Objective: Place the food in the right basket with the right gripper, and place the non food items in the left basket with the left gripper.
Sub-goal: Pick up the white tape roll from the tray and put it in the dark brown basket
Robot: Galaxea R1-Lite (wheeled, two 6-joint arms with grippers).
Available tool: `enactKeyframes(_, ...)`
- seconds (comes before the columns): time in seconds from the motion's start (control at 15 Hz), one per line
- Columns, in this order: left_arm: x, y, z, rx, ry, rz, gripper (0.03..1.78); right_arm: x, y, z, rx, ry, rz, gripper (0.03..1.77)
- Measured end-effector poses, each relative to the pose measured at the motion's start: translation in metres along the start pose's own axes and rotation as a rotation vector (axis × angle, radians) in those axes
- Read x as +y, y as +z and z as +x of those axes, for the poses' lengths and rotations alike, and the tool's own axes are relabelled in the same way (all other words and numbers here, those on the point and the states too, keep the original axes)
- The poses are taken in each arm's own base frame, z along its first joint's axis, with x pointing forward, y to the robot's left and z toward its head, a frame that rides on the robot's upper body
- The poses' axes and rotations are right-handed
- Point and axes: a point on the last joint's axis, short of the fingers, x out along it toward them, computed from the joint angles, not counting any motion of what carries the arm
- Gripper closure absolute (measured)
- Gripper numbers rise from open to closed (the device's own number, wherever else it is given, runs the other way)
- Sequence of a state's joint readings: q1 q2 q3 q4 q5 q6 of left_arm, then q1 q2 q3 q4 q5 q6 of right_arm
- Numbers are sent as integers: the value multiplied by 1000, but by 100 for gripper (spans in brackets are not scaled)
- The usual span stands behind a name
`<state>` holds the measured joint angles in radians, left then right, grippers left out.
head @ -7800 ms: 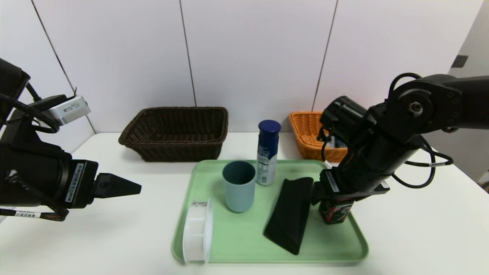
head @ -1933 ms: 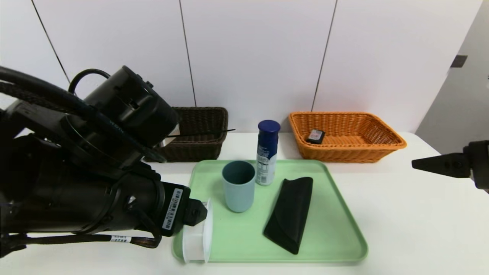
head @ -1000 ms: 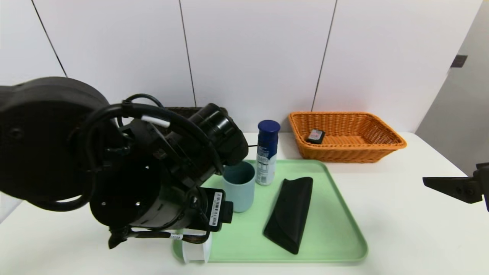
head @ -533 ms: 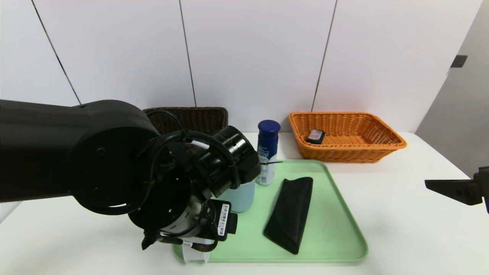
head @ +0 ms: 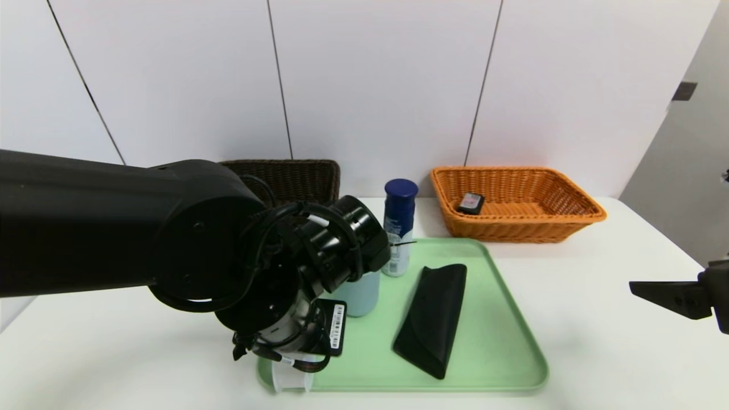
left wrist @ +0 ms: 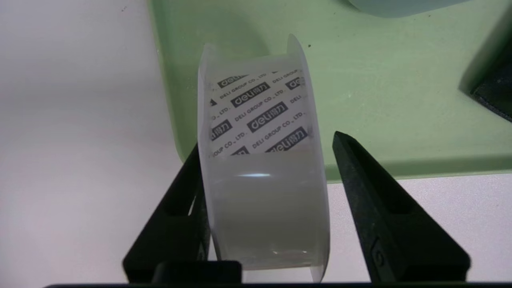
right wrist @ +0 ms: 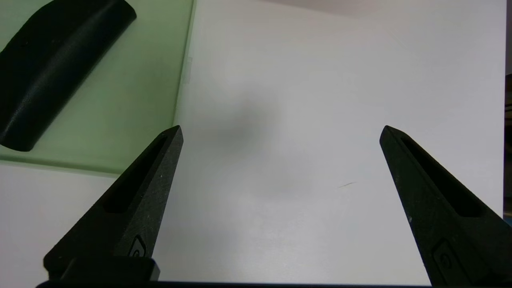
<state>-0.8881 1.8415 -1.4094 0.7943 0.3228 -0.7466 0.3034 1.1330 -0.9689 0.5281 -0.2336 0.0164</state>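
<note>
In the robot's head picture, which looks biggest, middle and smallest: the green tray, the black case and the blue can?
1. green tray, biggest by far.
2. black case, lying on the tray.
3. blue can, smallest; it stands farther back, so its true size is less sure.

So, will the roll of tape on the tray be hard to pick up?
Probably not: the roll of tape looks stiff and light. It stands on edge over the tray rim, so a nudge might roll it. Its glossy surface could slip.
</note>
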Motion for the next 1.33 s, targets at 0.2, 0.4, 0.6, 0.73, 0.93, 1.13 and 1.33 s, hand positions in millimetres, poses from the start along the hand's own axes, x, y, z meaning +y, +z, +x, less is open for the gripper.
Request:
enactKeyframes(0.2, 1, -1, 0, 3, 4, 4, 124, 1, 0, 4, -34, 2, 7, 10)
enactKeyframes(0.4, 4, -1, -7, -1, -14, 1, 123, 1, -1, 5, -31, 8, 7, 10)
enactKeyframes(0.6, 12, -2, -24, -32, -50, 2, 123, 1, -1, 5, -30, 8, 7, 10)
enactKeyframes(0.73, 21, -2, -43, -70, -87, 14, 123, 1, -1, 6, -26, 4, 12, 10)
enactKeyframes(0.93, 37, 1, -78, -167, -155, 9, 123, 0, -1, 9, -15, 1, 15, 10)
enactKeyframes(1.13, 61, 21, -108, -300, -175, -11, 123, 0, -1, 12, -5, -2, 15, 10)
enactKeyframes(1.33, 90, 46, -126, -404, -145, -9, 123, 1, 1, 15, 5, 0, 16, 10)
